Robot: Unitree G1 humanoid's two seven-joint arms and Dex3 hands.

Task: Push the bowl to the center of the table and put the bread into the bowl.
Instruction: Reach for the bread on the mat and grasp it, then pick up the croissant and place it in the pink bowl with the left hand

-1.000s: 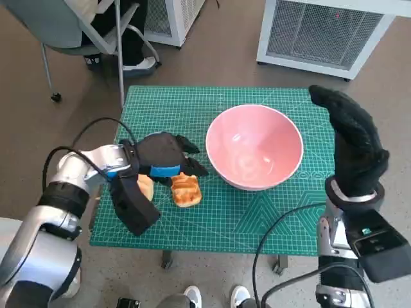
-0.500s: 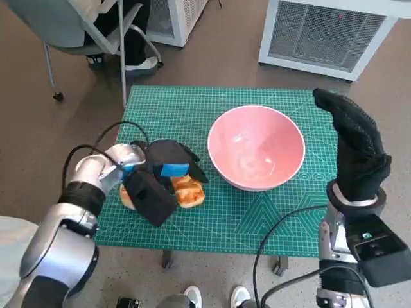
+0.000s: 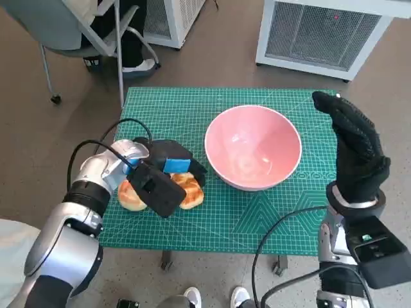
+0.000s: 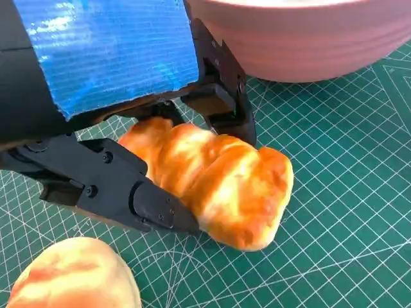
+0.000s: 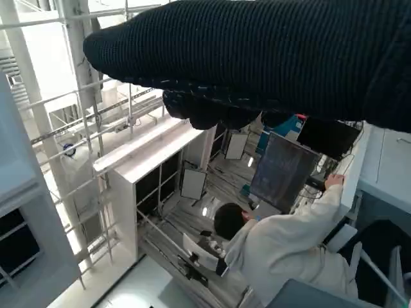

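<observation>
Left hand (image 4: 138,138): black, blue-taped, fingers closed around the golden elongated bread roll (image 4: 215,183) on the green gridded cutting mat (image 3: 257,212), near-left.
Right hand (image 3: 353,144): black knitted glove, raised at the right edge, fingers bent, holding nothing.
Pink ceramic bowl (image 3: 253,147): mid-table, just right of the roll.
Round bun (image 3: 131,196): left of the roll.
Writing: none legible.
Surroundings: white slatted unit (image 3: 321,32) far right; grey chair (image 3: 70,32) far left.

No text, label, brand, number or sign can be read in any view. The green cutting mat (image 3: 192,112) on the table carries only printed grid lines and angle markings; any figures along its edges are too small to make out.
</observation>
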